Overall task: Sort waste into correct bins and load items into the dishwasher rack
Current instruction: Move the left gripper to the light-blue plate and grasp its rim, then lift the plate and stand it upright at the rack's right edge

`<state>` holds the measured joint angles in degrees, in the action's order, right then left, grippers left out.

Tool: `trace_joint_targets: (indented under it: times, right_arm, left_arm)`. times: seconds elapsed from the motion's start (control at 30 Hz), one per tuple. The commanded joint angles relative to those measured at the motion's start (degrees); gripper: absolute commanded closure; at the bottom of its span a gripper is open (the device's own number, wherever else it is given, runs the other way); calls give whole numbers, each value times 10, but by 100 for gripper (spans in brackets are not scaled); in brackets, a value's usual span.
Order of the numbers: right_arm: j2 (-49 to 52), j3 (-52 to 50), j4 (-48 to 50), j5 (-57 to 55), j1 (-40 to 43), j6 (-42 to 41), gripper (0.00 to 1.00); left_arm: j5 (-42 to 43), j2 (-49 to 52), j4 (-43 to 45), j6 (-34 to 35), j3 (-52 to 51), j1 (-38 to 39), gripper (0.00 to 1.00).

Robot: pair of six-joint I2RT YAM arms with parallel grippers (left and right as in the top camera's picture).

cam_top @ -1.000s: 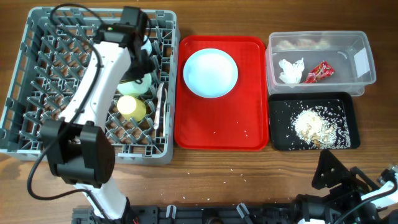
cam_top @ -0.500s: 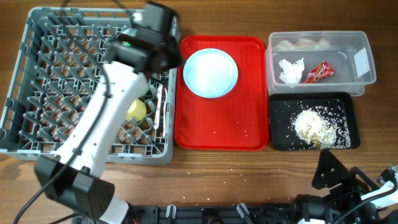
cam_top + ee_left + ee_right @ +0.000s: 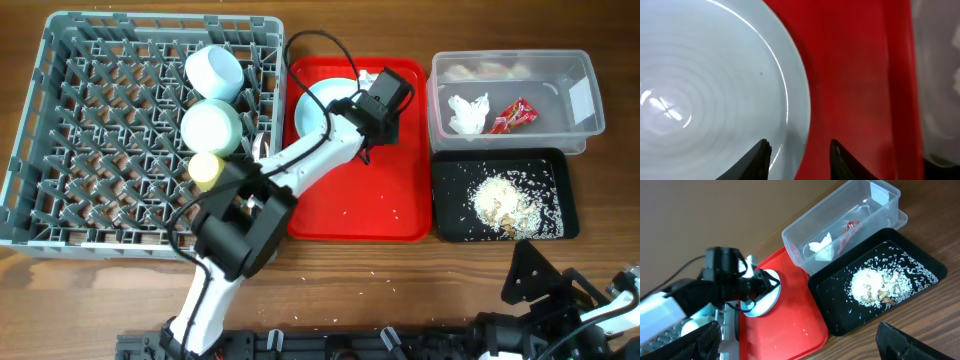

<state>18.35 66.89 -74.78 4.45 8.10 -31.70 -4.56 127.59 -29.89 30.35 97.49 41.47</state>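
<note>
Straddling plate [image 3: 705,85] rim with left gripper [image 3: 800,150].
Reaching across red tray [image 3: 350,200] with left arm; holding left gripper spread at plate's right rim, one finger [image 3: 761,156] over plate, the other over bare tray, rim running between them; gripping nothing, contact not discernible. Finding plate lying flat at far end of red tray, just beside rack [image 3: 100,150]. Noting two bowls [image 3: 210,127] sitting among pegs at rack's right side, cup [image 3: 205,168] just beside the nearer one. Logging napkin [image 3: 467,112] and wrapper [image 3: 510,115] side by side inside tub [image 3: 585,120]; crumbs [image 3: 500,200] heaping in black tray [image 3: 450,225], a few scattering on red tray and table [image 3: 400,280]. Holding right gripper [image 3: 797,330] raised at table's near right edge, fingers spread wide, empty.
</note>
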Motion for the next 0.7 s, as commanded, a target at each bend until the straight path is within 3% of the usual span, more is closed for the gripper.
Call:
trace_joint_targets:
  times: [0.0, 0.07, 0.1, 0.27, 0.47, 0.57, 0.67]
  right_arm:
    - [-6, 1, 1, 0, 2, -4, 0]
    - [-6, 1, 1, 1, 2, -4, 0]
    - [-6, 1, 1, 1, 2, -5, 0]
    - [-6, 1, 1, 0, 2, -4, 0]
    - [-6, 1, 1, 1, 2, -4, 0]
    - [-6, 1, 1, 1, 2, -4, 0]
    - [-6, 1, 1, 1, 2, -4, 0]
  left_arm:
    - [0, 39, 7, -14, 2, 3, 61]
    - [-14, 55, 10, -16, 2, 3, 68]
    - [-17, 58, 8, -16, 2, 2, 96]
    - [-17, -21, 7, -16, 6, 2, 96]
    - [8, -330, -43, -16, 6, -17, 96]
    - [104, -444, -101, -16, 6, -114, 96]
    - [323, -442, -116, -16, 6, -242, 96]
